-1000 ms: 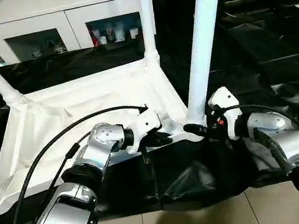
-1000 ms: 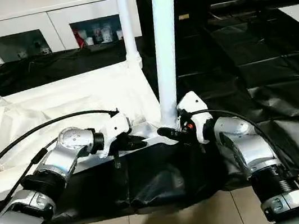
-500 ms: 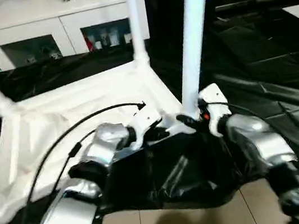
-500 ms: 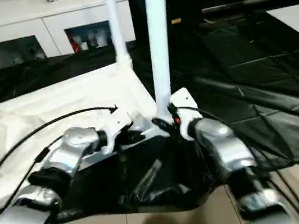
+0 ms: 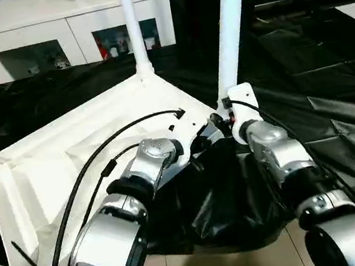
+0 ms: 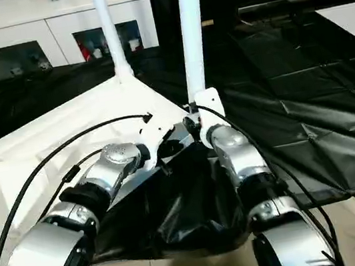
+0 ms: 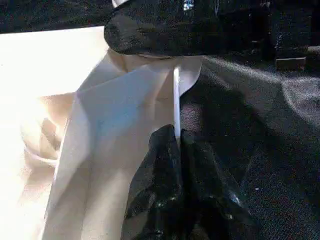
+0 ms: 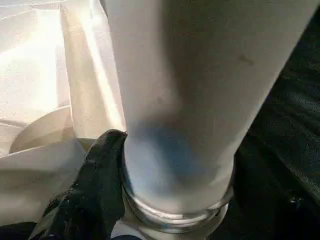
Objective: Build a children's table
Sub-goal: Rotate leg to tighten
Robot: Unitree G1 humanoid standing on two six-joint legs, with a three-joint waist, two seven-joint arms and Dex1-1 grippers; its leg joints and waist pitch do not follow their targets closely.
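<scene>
The top (image 5: 66, 157) has swung round on the black counter (image 5: 332, 88) since a second ago, legs up, both arms carrying it. My left end effector (image 7: 178, 145) is clenched on the top's thin rim. My right end effector (image 8: 165, 165) stays clamped around the near leg (image 5: 231, 23) just above its socket.

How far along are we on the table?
The top lies upside down with legs standing in its corners, including the far one. In hand: the right gripper clasps the near leg at its socket, and the left gripper pinches the rim beside it. Left: release, flip it upright.
</scene>
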